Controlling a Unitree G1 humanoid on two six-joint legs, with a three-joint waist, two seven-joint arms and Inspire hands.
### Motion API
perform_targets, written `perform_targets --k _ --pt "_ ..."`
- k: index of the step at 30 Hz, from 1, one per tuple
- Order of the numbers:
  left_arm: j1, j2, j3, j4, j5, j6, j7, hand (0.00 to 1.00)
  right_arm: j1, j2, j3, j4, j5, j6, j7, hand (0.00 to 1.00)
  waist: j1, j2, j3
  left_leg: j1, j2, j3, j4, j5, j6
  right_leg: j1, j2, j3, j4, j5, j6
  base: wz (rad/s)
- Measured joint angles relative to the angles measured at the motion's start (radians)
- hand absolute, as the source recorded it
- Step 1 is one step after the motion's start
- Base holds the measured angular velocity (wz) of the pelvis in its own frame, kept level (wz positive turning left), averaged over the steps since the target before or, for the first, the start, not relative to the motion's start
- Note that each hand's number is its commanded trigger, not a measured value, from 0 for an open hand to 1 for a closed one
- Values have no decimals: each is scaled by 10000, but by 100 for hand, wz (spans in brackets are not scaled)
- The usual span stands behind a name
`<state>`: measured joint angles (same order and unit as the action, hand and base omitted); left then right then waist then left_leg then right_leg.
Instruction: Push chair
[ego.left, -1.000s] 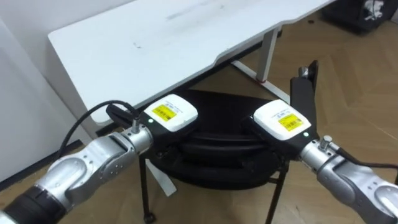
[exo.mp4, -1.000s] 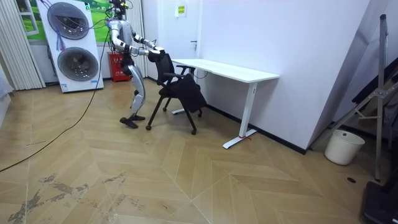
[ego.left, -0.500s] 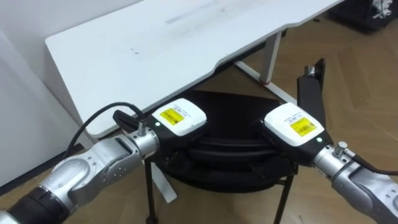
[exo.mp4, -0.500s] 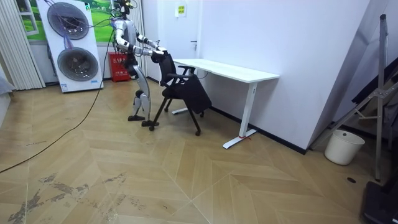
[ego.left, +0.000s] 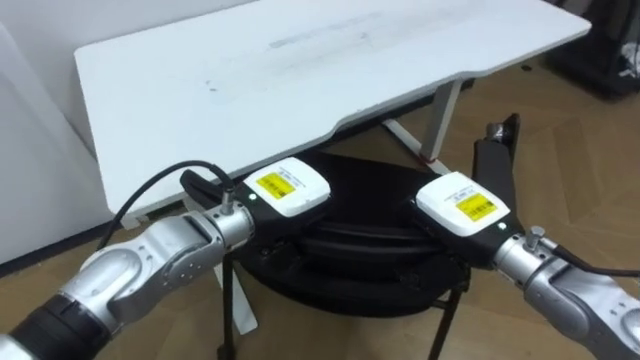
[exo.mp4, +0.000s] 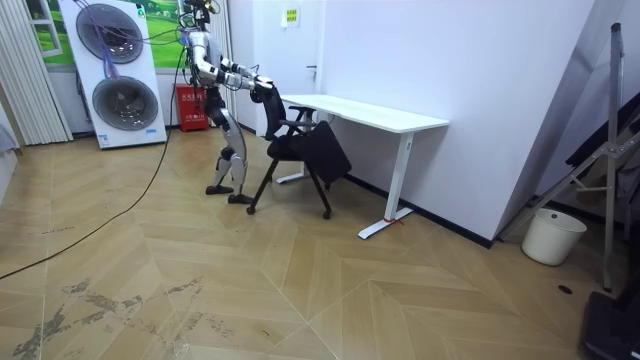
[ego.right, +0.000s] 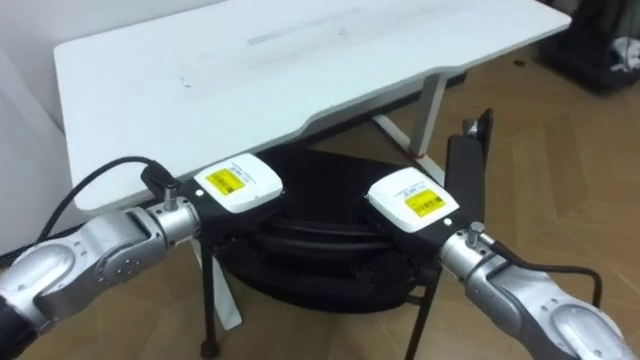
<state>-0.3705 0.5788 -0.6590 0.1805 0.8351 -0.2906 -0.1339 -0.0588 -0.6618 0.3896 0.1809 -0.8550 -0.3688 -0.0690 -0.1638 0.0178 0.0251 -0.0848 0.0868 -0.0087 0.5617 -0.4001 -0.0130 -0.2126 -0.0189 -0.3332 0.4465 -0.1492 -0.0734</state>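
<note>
white desk, stacked washers, white bucket

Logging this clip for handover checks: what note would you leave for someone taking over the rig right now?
Left hand and right hand: both on the top edge of the black chair backrest; grip can't be judged.
Chair: in front of the white desk, seat reaching about to the desk's edge, not tucked in.
Robot stands behind the chair, arms out.
Left: probably push the chair further under the desk, then let go.
</note>
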Motion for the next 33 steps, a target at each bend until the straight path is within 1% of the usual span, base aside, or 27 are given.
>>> perform_targets --k 1,2,3,4,5,6,7,8,9,10,11,12,13,14,15,16,17,19,21,22,23,25,28,29,30,32,33 --pt "-32 -9 0 51 5 -6 1 100 0 34 1 0 0 21 16 100 0 -31 -7 0 65 73 -102 94 -77 0 -1 -52 -38 -1 -1 36" --pt "-128 -54 0 184 3 -25 5 100 0 86 -1 -14 -4 113 47 100 -7 -62 -23 -37 169 212 -263 285 -159 35 -44 -312 -185 13 22 38" --pt "-215 -158 0 305 3 -8 9 100 -4 35 -20 -45 -5 216 55 100 -16 -80 -28 -101 275 359 -468 524 -161 53 -106 -555 -369 62 101 38" --pt "-258 -234 0 390 3 11 12 100 -4 32 -22 -44 -7 264 57 100 -4 -88 -36 -108 282 403 -639 657 -117 78 -122 -648 -529 134 217 32" --pt "-314 -374 0 535 5 85 20 100 -4 136 -9 -43 -13 422 66 100 54 -52 -67 -103 457 649 -1167 929 0 163 -16 -632 -1052 406 803 14" --pt "-349 -471 10 619 16 102 29 100 -22 176 8 -62 -29 482 74 100 142 76 -108 -127 688 788 -1441 1030 -12 37 96 -331 -762 391 871 47" --pt "-485 -440 99 766 34 -92 33 100 -28 115 -15 -157 -27 496 62 100 -93 -49 -119 -295 856 1163 -1341 1166 -274 -98 -111 1101 1098 -457 603 82" --pt "-545 -468 301 786 83 -217 97 100 -119 -45 -27 -339 102 482 128 100 -248 -285 -125 -565 621 1246 -881 1175 -492 -187 -35 2004 1242 -1248 310 80" --pt "-549 -720 304 912 398 -164 138 100 -200 -193 15 -382 122 561 266 100 -15 -139 -174 -658 550 1310 -859 1222 -539 -188 -60 1970 1080 -1188 279 28" --pt "-550 -815 304 1028 438 -159 132 100 -198 -189 21 -352 121 644 302 100 123 -112 -192 -649 537 1437 -966 1269 -524 -134 -86 1947 891 -1127 359 -38" --pt "-548 -883 304 1160 437 -225 132 100 -206 -187 57 -308 38 732 337 100 403 -95 -202 -586 335 1519 -1297 1429 -497 24 -215 1641 499 -1004 458 -41" --pt "-544 -890 287 1186 434 -267 128 100 -217 -187 84 -282 -30 730 346 100 491 -85 -208 -577 250 1506 -1476 1579 -439 135 -278 1398 307 -917 461 -23" --pt "-538 -919 278 1282 413 -395 131 100 -215 -139 183 -236 -72 726 340 100 564 -81 -203 -573 201 1523 -1792 1893 -343 398 -355 829 -48 -702 421 0" --pt "-538 -900 277 1359 410 -475 139 100 -245 -108 291 -178 -77 728 357 100 751 -111 -190 -483 140 1509 -1938 2504 -314 584 -371 464 -144 -669 363 6" --pt "-552 -844 277 1463 412 -550 143 100 -300 -30 406 -43 -71 734 358 100 803 -227 -182 -314 74 1555 -2111 2601 -346 720 -420 372 -165 -687 353 8" --pt "-557 -845 277 1494 413 -581 159 100 -300 -34 428 -44 -71 734 359 100 797 -243 -172 -270 36 1560 -2178 2628 -326 757 -474 312 -166 -704 335 19" --pt "-556 -829 277 1501 410 -649 166 100 -297 -117 455 -47 -52 637 361 100 800 -239 -166 -258 -19 1637 -2194 2647 -297 774 -541 281 -140 -736 305 26" --pt "-550 -846 277 1525 406 -750 167 100 -294 -125 455 -46 -39 611 390 100 794 -257 -154 -250 -89 1696 -2207 2680 -240 835 -621 225 -122 -786 348 26" --pt "-548 -863 277 1538 406 -762 167 100 -287 -78 459 14 -42 628 403 100 809 -363 -86 -156 -150 1703 -2344 2739 -159 951 -712 93 -140 -827 405 26" --pt "-548 -857 277 1537 406 -806 167 100 -268 -107 491 21 -42 619 391 100 811 -425 -47 -132 -181 1690 -2358 2760 -130 1032 -796 -69 -146 -848 406 29" --pt "-547 -888 272 1540 406 -803 162 100 -250 -136 490 20 -46 625 391 100 794 -448 -42 -136 -222 1685 -2366 2785 -88 1113 -920 -319 -148 -858 403 36" --pt "-548 -930 272 1539 409 -760 161 100 -250 -171 488 19 -31 645 393 100 773 -445 -42 -228 -274 1675 -2371 2833 -13 1130 -1000 -452 -161 -843 430 31" --pt "-600 -874 272 1518 408 -772 169 100 -251 -192 490 -104 -11 736 490 100 744 -385 -80 -474 -313 1486 -2391 2875 65 1128 -999 -663 -336 -748 595 32" --pt "-666 -824 272 1523 408 -793 170 100 -255 -193 491 -139 -11 758 490 100 737 -384 -79 -574 -359 1330 -2446 2939 82 1123 -979 -730 -411 -700 665 42" --pt "-668 -810 272 1524 408 -795 223 100 -255 -180 491 -153 -12 745 487 100 688 -373 -85 -655 -456 1029 -2525 2981 43 1125 -928 -748 -524 -641 738 45" --pt "-682 -763 272 1526 410 -809 357 100 -254 -189 491 -217 -23 726 495 100 564 -362 -91 -771 -501 823 -2552 3055 28 1127 -853 -759 -667 -563 707 29" --pt "-724 -693 272 1529 409 -889 367 100 -273 -198 489 -288 -68 764 538 100 566 -361 -91 -801 -468 881 -2562 3065 23 1116 -825 -772 -713 -530 685 8"
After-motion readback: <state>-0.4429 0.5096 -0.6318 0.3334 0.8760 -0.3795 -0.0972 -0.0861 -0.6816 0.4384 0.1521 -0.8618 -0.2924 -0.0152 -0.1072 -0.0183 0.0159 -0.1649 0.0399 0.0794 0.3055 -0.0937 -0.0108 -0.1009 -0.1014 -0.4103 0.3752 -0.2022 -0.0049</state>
